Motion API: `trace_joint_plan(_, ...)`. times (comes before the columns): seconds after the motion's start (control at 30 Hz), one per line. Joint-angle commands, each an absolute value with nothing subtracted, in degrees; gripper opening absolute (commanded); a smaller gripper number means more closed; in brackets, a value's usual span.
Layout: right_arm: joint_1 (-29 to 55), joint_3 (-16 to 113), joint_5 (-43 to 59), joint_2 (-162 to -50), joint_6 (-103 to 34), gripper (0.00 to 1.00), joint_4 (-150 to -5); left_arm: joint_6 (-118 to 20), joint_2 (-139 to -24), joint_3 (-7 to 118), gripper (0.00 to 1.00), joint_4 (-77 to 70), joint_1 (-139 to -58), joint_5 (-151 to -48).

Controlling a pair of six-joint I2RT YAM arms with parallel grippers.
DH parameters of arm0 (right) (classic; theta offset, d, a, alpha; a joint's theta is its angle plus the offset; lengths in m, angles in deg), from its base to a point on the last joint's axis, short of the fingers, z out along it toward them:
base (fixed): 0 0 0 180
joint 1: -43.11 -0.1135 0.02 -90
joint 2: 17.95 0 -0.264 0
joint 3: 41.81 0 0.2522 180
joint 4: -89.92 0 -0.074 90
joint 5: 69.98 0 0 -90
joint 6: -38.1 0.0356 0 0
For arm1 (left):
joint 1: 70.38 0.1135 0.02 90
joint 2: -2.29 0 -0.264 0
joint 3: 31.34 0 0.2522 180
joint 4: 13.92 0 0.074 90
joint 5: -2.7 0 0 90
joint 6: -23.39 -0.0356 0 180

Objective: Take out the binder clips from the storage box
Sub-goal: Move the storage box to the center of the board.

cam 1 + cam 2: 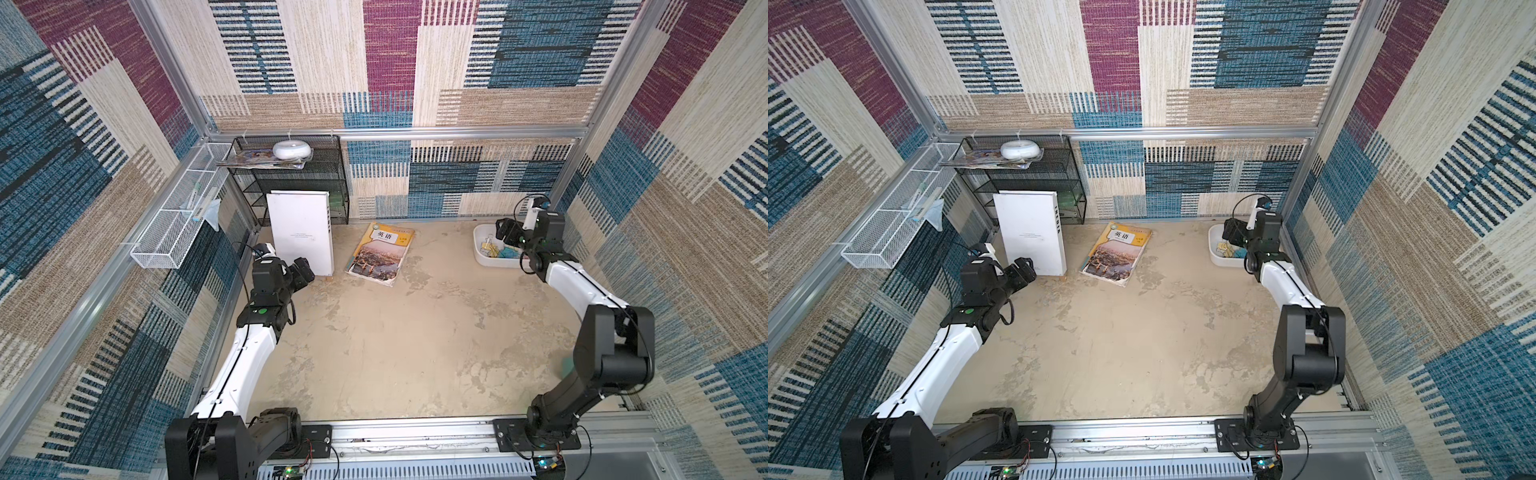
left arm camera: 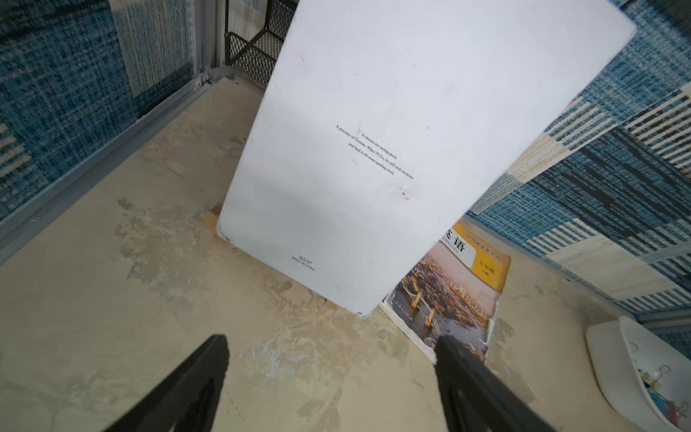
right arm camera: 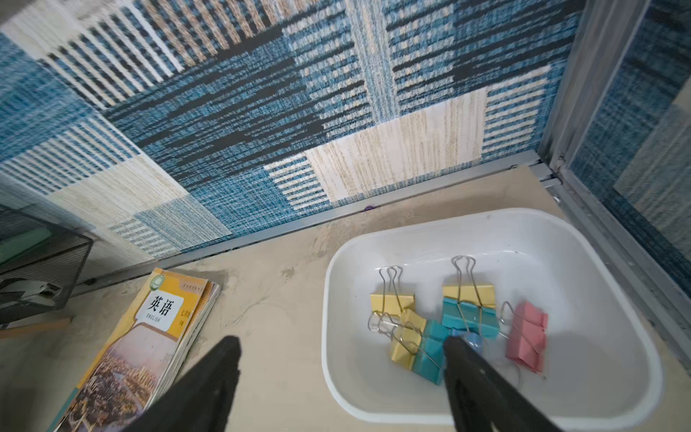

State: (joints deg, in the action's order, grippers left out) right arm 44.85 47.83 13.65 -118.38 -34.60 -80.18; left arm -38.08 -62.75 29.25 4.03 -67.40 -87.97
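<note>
I'm standing in what is looking like a robotics lab's test cell posing as a study. Aluminium framing (image 1: 415,134) is holding woven patterned panels (image 1: 390,50) around a scuffed desk (image 1: 395,353). Robot arms (image 1: 245,357) are sitting bolted to a rail (image 1: 415,434) beside a bare circuit board (image 1: 286,471). An English textbook (image 1: 380,255), black mesh shelf (image 1: 299,183) and binder clips (image 3: 467,318) are furnishing it.

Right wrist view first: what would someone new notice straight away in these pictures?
The colourful binder clips heaped in the white storage box in the far right corner, with the right end effector hovering open at its edge. Then the tall white book standing against the black mesh shelf, far left.
</note>
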Motion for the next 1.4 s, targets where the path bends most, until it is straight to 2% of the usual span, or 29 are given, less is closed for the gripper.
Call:
trace_joint_plan(0.0, 43.1, 58.9, 14.5, -127.3, -38.4, 0.51, -59.1, -35.3, -61.6, 30.4, 0.87, 9.2, -67.4, -91.6)
trace_joint_plan(0.03, 42.5, 61.8, 15.7, -129.8, -38.5, 0.43, -56.4, -35.5, -61.2, 30.5, 0.87, 9.4, -67.4, -91.9)
trace_joint_plan(0.07, 41.5, 64.5, 16.5, -132.1, -39.0, 0.4, -54.1, -35.5, -60.9, 30.9, 0.86, 10.1, -67.5, -92.1)
trace_joint_plan(0.23, 36.4, 68.8, 23.9, -136.8, -39.7, 0.42, -52.4, -36.1, -60.6, 32.9, 0.85, 13.2, -67.7, -92.9)
trace_joint_plan(0.57, 34.7, 76.6, 26.8, -144.5, -38.4, 0.37, -48.2, -37.9, -60.0, 33.4, 0.86, 15.4, -67.9, -91.7)
trace_joint_plan(0.63, 34.7, 77.7, 25.8, -145.8, -38.7, 0.36, -47.5, -37.9, -60.1, 33.3, 0.86, 15.4, -67.8, -91.8)
trace_joint_plan(0.77, 34.0, 79.3, 26.0, -147.1, -39.0, 0.24, -46.5, -38.0, -60.5, 33.6, 0.86, 15.6, -67.8, -91.9)
trace_joint_plan(0.9, 32.8, 78.7, 26.1, -146.2, -38.8, 0.13, -46.3, -37.9, -60.8, 34.0, 0.87, 16.1, -67.8, -92.3)
trace_joint_plan(1.13, 28.2, 72.2, 27.9, -141.2, -36.3, 0.03, -46.2, -37.6, -60.7, 34.0, 0.88, 16.1, -68.0, -93.8)
trace_joint_plan(1.37, 19.4, 58.4, 28.4, -132.5, -27.5, 0.0, -49.4, -36.7, -60.0, 32.7, 0.88, 16.1, -68.0, -95.1)
